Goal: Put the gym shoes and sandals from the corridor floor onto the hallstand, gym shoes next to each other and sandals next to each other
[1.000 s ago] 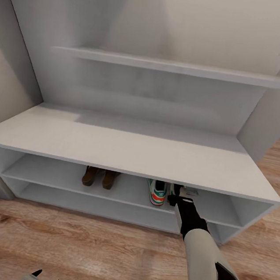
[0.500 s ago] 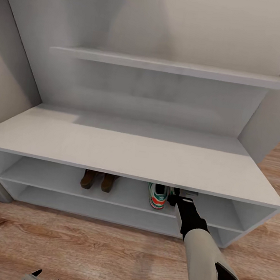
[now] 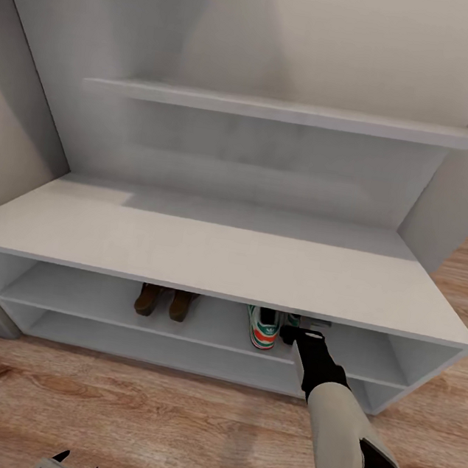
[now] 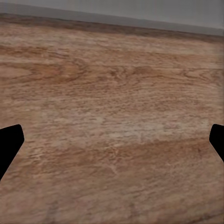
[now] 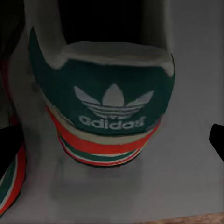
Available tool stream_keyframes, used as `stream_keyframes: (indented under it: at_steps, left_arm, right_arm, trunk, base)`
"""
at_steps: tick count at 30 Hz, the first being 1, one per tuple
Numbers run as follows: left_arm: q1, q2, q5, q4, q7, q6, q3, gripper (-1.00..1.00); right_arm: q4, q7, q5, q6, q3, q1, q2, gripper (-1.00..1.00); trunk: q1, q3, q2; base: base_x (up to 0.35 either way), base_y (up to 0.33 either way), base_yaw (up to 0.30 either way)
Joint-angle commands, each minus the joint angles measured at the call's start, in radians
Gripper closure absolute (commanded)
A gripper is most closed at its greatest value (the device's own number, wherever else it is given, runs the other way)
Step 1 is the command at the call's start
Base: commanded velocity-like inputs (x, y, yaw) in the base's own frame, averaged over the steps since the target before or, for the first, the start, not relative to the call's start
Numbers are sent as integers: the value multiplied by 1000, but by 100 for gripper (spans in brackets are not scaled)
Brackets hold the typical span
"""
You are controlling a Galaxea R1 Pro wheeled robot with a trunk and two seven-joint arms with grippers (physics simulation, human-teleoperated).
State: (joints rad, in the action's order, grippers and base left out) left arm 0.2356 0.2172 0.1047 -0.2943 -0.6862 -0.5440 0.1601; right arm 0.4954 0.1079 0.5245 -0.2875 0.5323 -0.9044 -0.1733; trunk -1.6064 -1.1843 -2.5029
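- Hallstand: a low, wide pale-grey bench with two open shelf rows and a wall shelf above, standing on the wood-plank corridor floor.
- Sandals: two brown ones lie side by side on the upper shelf row, left of centre, heels toward the robot, partly hidden under the bench top.
- Gym shoes: one gym shoe sits on the same upper shelf row, right of the sandals and apart from them, heel outward, showing green, white and red-orange.
- Second gym shoe: the right wrist view shows its green heel with white logo and red-orange sole stripes resting on the grey shelf; the first shoe's striped sole edge is just beside it.
- Right gripper: reaches into the upper shelf row next to the visible shoe. Its dark fingertips stand spread wide, clear of the heel, grasping nothing.
- Left gripper: hangs over bare floor planks, fingers released and spread wide, holding nothing.
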Motion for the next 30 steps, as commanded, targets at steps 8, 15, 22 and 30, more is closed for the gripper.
stream_keyframes:
  at_steps: [8,15,22,30]
  left_arm:
    - [1,1,10,1,-10,3,2,-100]
    - [1,1,10,1,-10,3,2,-100]
    - [1,1,10,1,-10,3,3,-100]
    - [1,1,10,1,-10,3,4,-100]
  right_arm:
    - [2,0,6,-4,4,-1,-1,-100]
    - [2,0,6,-4,4,-1,-1,-100]
    - [2,0,6,-4,4,-1,-1,-100]
    - [2,0,7,-4,4,-1,-1,-100]
  trunk:
    - [0,-1,0]
    - [0,-1,0]
    - [0,-1,0]
    - [0,-1,0]
  base:
    - [-64,0,0]
    - [-304,0,0]
    - [-332,0,0]
    - [-336,0,0]
